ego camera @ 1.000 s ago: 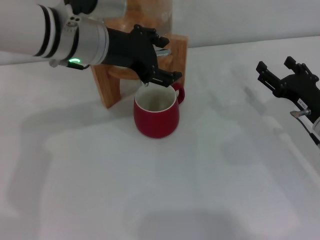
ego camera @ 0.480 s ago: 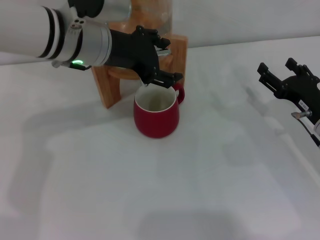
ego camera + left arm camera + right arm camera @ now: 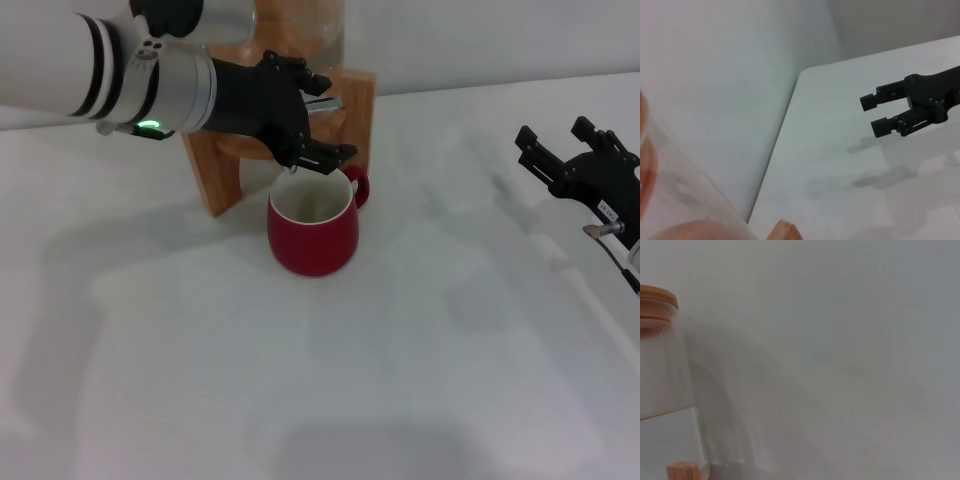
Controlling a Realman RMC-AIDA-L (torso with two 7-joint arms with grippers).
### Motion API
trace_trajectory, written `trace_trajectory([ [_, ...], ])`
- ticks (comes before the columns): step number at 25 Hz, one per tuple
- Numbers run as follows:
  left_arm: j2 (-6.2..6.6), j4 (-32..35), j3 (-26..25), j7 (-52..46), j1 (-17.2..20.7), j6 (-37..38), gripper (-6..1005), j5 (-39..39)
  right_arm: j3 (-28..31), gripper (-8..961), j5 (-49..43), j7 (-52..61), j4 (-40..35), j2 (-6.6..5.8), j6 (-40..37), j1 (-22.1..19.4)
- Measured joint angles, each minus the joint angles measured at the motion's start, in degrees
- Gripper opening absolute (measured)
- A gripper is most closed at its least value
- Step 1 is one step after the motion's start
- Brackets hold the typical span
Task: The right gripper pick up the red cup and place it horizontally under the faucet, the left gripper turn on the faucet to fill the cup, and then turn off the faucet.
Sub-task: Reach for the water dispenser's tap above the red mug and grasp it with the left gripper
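Head view first: the squat dark-red ceramic mug with the white inside [image 3: 313, 228] sits upright on the white tabletop [image 3: 330, 370], right in front of the wooden stand [image 3: 225, 170] that carries the glass dispenser jar [image 3: 300, 25]. Its loop handle points back and to the right. The black multi-fingered left gripper [image 3: 305, 115], on the white-and-silver arm with the green light, reaches in from the left and sits over the small chrome faucet [image 3: 322, 103], just above the mug's rim. Its fingers are wide open at the tap, and they don't clamp it. The black two-fingered right gripper [image 3: 568, 155] hovers well apart at the right edge, fingers spread, holding nothing.

Left wrist view: none of that arm's own fingers here, no mug, no tap. You get the curved glass of the jar [image 3: 685, 190] up close, a corner of the wood [image 3: 785, 231], and the right gripper [image 3: 874, 114] far off over the table, its two fingers clearly apart.

Right wrist view: only this one shows the jar's [image 3: 662, 390] wooden lid [image 3: 657, 296], in front of a plain wall.
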Motion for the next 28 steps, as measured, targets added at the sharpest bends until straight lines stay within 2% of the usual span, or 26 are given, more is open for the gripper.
trace_trajectory([
  [28,-0.22,-1.41,0.41,2.74,-1.41,0.72,859,0.19,-0.01,857,-0.26,0.09,-0.20,0.09,-0.34,-0.48],
])
